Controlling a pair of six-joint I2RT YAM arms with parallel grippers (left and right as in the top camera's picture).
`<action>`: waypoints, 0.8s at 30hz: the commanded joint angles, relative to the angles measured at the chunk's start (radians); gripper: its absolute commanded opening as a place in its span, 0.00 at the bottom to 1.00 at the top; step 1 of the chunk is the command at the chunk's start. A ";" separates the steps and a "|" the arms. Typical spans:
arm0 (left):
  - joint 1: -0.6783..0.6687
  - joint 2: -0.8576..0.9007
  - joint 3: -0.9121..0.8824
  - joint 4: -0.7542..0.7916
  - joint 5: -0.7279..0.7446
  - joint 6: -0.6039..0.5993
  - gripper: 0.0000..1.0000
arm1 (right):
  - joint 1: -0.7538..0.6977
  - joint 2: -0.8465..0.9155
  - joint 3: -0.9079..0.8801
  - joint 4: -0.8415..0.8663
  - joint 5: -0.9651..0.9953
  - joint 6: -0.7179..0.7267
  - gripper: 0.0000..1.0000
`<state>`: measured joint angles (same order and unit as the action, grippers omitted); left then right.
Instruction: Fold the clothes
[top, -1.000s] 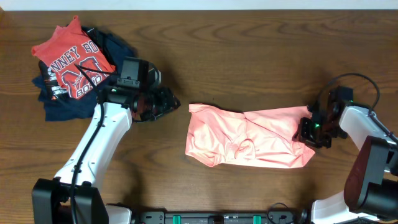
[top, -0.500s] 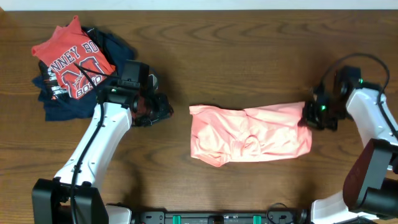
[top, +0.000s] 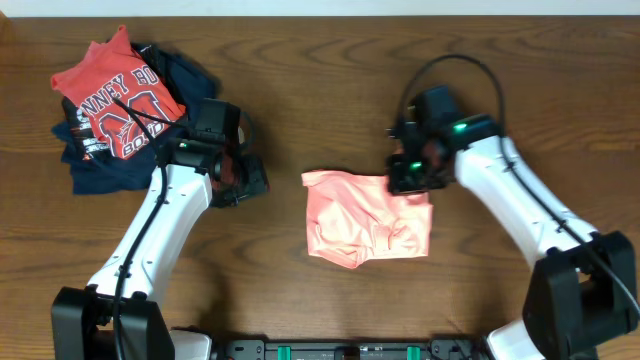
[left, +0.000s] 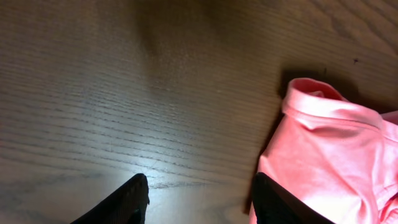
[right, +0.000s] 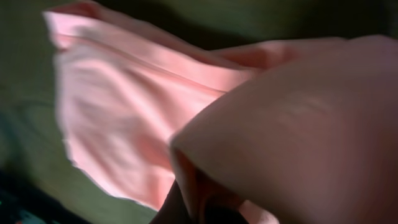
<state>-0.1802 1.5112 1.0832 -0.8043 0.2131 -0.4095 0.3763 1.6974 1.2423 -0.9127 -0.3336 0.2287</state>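
Wooden table (top: 330, 90): I've got the pink T-shirt (top: 360, 220) doubled sideways, my right gripper (top: 405, 180) pinching its edge, left gripper (left: 199, 190) wide and empty; further folds remain.

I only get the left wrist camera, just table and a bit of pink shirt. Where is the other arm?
Observer: The right pincer sits at the far right corner of the pink T-shirt, across from your left pincer.
Operator: Is it holding the shirt?
Observer: It looks so. In the right wrist view, pink cloth bunches up close to the camera and seems pinched at the bottom edge.
Operator: Are there more clothes?
Observer: Yes, a red shirt lies on dark navy garments in the far left corner of the table.
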 joint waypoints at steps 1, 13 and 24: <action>0.003 -0.002 0.000 -0.006 -0.024 0.017 0.55 | 0.104 -0.015 0.011 0.059 -0.018 0.121 0.03; 0.003 -0.002 0.000 -0.025 -0.024 0.017 0.55 | 0.304 -0.006 0.011 0.163 -0.014 0.133 0.06; 0.001 -0.002 -0.001 -0.228 0.046 0.016 0.33 | 0.256 -0.006 0.013 0.158 0.121 0.065 0.01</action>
<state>-0.1802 1.5112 1.0832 -0.9962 0.2138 -0.4072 0.6682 1.6974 1.2427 -0.7570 -0.2790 0.3191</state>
